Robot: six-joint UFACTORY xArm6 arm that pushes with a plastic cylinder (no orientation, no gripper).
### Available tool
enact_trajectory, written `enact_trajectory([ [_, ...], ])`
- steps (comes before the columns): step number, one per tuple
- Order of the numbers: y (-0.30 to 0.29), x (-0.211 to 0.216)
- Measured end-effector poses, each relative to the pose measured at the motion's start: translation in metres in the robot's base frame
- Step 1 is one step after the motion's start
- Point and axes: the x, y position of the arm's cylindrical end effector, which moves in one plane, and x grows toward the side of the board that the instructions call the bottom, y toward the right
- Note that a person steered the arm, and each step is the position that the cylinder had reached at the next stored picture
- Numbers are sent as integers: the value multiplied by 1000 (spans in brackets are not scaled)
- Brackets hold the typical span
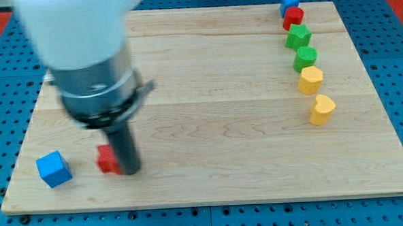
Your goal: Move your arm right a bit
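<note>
My dark rod comes down from the big white and grey arm at the view's left. My tip (128, 171) rests on the wooden board (216, 126) near its bottom left. A small red block (107, 159) sits right against the rod's left side, partly hidden by it. A blue cube (54, 168) lies further left, apart from the tip.
A line of blocks runs down the board's right side: a blue block (289, 3), a red block (293, 16), a green star-like block (298, 36), a green block (305, 57), a yellow block (310, 79) and a yellow heart-like block (321, 110). Blue pegboard surrounds the board.
</note>
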Motion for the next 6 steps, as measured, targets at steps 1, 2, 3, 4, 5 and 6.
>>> enact_trajectory([
  [1,-57,-18],
  [2,-15,-19],
  [3,88,-10],
  [4,166,-6],
  [5,246,-7],
  [6,325,-7],
])
